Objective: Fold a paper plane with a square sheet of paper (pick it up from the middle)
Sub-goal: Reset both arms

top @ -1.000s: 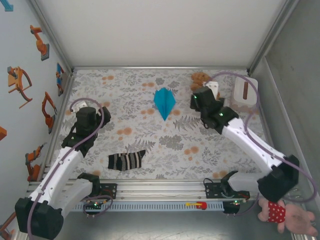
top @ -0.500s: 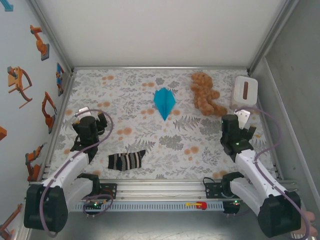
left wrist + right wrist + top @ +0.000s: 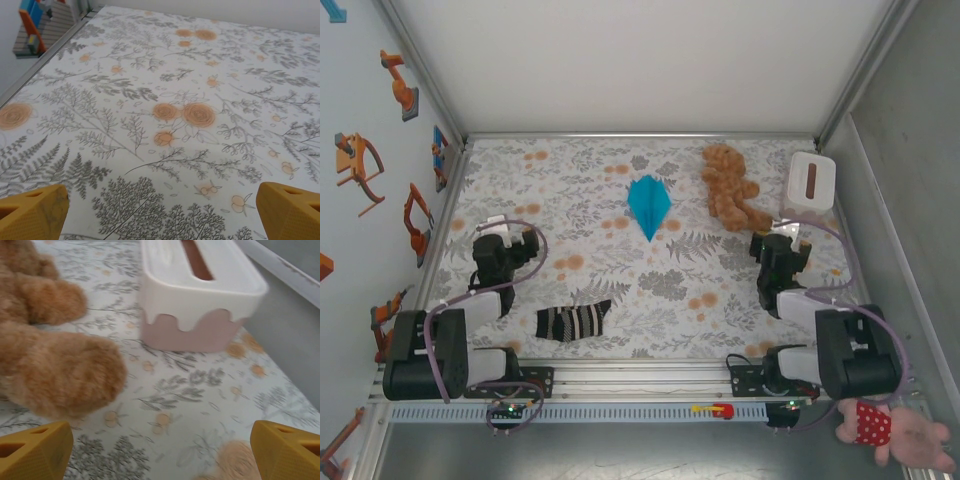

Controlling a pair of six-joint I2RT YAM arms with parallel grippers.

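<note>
The turquoise-blue paper lies folded as a small pointed paper plane at the middle back of the floral table, its tip pointing toward the arms. No flat square sheet of paper lies anywhere in view. My left gripper is at the left side, well clear of the plane. In the left wrist view its gripper is open, orange fingertips wide apart over bare tablecloth. My right gripper sits at the right side, and in the right wrist view the gripper is open with nothing between its fingers.
A brown teddy bear lies at the back right, close ahead of my right gripper, its leg large in the wrist view. A white and pink box stands beside it. A striped sock lies near the front left.
The right arm has pulled back toward its base. The right gripper left the teddy bear and came down to the right side. The paper plane has not moved.
</note>
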